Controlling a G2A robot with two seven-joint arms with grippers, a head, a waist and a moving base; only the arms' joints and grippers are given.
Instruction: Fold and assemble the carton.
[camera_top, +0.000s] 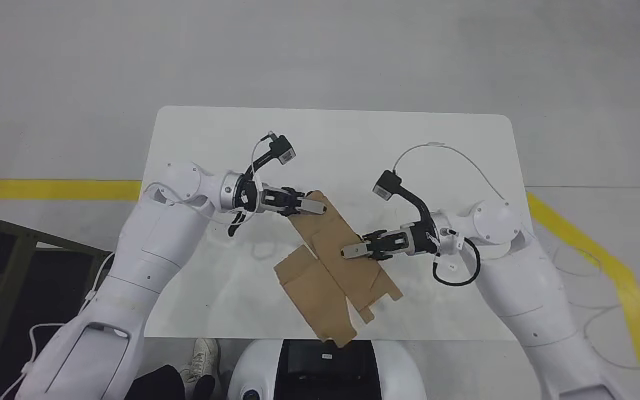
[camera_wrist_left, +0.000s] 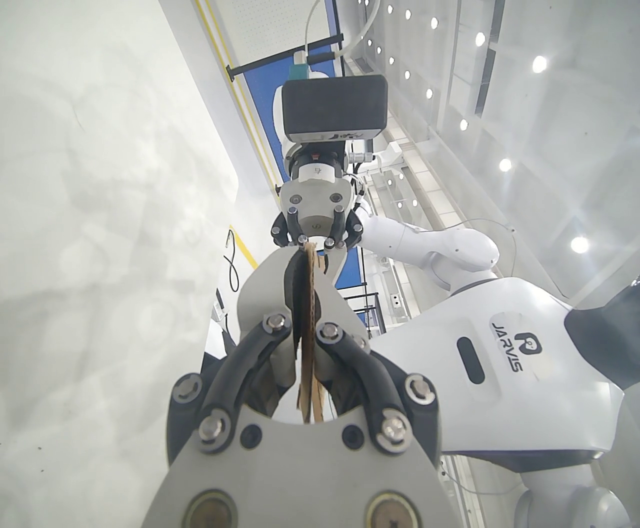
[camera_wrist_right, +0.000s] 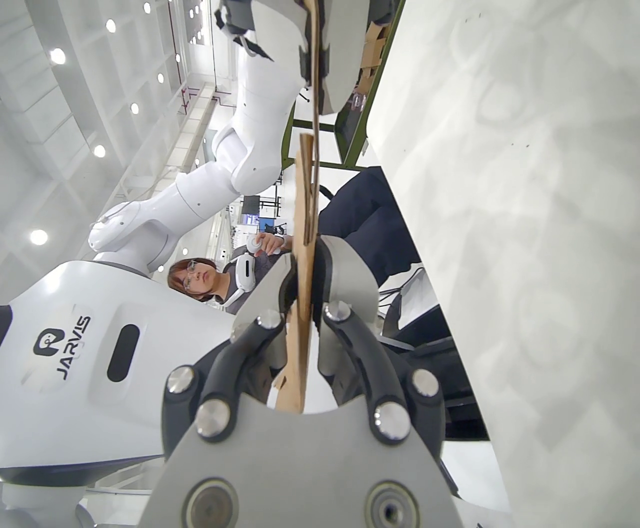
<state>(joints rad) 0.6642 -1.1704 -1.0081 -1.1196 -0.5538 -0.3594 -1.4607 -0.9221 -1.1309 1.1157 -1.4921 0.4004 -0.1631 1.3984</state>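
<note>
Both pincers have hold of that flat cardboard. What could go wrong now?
The left pincer and right pincer each pinch just a thin edge of the carton, so it might slip out or tear if they pull unevenly. The flaps beyond their grip could bend the wrong way.

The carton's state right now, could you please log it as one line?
carton: flat, unassembled | left jaws: shut on its far corner | right jaws: shut on its side edge | table: beneath
</note>
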